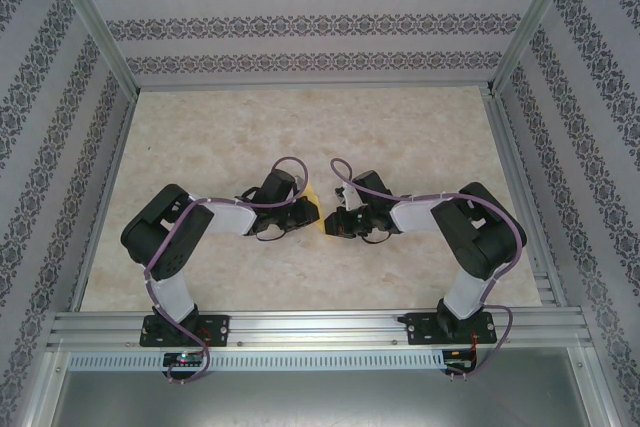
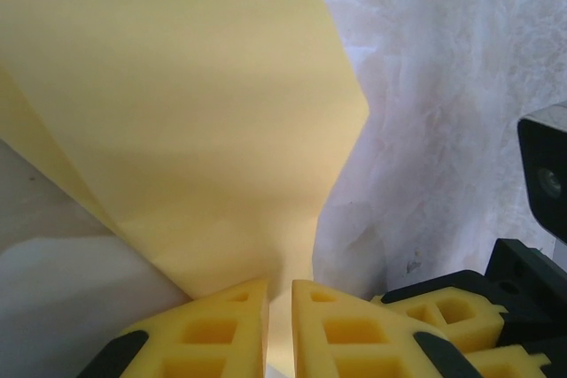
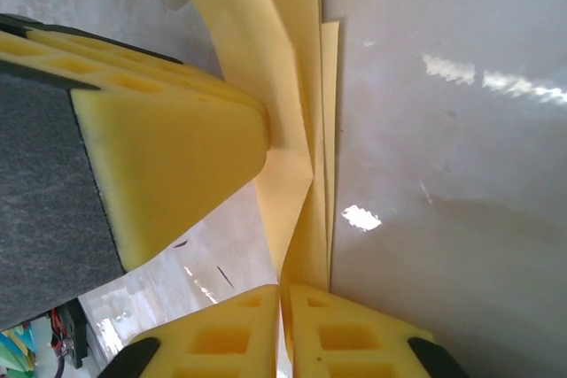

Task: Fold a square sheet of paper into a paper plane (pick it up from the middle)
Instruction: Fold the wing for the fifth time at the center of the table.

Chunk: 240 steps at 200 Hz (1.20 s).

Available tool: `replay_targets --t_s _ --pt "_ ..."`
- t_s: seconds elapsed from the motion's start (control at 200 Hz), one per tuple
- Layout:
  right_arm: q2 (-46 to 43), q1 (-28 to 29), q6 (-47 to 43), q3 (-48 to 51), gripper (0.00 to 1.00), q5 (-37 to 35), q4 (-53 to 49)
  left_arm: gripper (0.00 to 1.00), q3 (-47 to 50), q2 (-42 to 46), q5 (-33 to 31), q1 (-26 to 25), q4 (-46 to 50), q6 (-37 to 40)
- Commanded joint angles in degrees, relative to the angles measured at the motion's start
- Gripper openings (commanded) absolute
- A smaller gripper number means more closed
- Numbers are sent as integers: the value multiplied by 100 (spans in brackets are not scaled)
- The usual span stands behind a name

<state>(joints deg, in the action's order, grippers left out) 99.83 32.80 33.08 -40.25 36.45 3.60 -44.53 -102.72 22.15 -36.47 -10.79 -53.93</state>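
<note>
The yellow sheet of paper [image 1: 318, 209] is held above the table's middle between both grippers. My left gripper [image 2: 280, 307] is shut on its lower edge, and the paper [image 2: 177, 112] spreads wide above the fingers. In the right wrist view the paper [image 3: 297, 86] is folded into several lengthwise layers. My right gripper [image 3: 285, 307] is shut on their lower end, with a left gripper finger [image 3: 159, 148] pressing the paper from the left. From above, the left gripper [image 1: 305, 212] and right gripper [image 1: 338, 222] nearly touch. Whether the paper has the paper plane's dart shape I cannot tell.
The beige mottled tabletop [image 1: 300, 137] lies under both arms. Patterned walls and metal frame posts [image 1: 95, 37] close it in on three sides. An aluminium rail [image 1: 320, 327] carrying the arm bases runs along the near edge.
</note>
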Motion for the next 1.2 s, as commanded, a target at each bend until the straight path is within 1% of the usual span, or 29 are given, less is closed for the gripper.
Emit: replay_targets --t_s 0.0,0.265,0.345,0.415,0.505,0.57,0.689,0.784,0.969,1.069,1.194 --pt "-152 57 -194 -1 15 -142 -454 16 -156 -121 -129 -45 187 214" --pt "-159 115 -391 18 15 -413 -716 16 -235 -126 -132 -45 239 225" --pt "-123 125 -412 -13 13 -499 -745 16 -267 -143 -141 -46 261 233" --pt "-89 130 -408 -26 8 -547 -766 16 -305 -169 -153 -45 287 234" --pt "-51 130 -372 -36 6 -571 -750 16 -338 -199 -150 -46 292 234" --pt "-59 122 -329 -22 6 -570 -738 16 -365 -217 -150 -46 293 235" --pt "-249 99 -200 25 10 -466 -583 16 -419 -253 -155 -45 360 234" --pt "-500 79 -120 42 13 -514 -562 15 -455 -277 -161 -49 455 239" --pt "-908 51 -120 90 14 -637 -577 15 -522 -319 -185 -48 650 234" --pt "-812 116 -148 8 14 -486 -574 15 -556 -350 -185 -46 698 227" --pt "-485 250 -129 -168 12 -293 -496 15 -588 -380 -182 -47 739 208"
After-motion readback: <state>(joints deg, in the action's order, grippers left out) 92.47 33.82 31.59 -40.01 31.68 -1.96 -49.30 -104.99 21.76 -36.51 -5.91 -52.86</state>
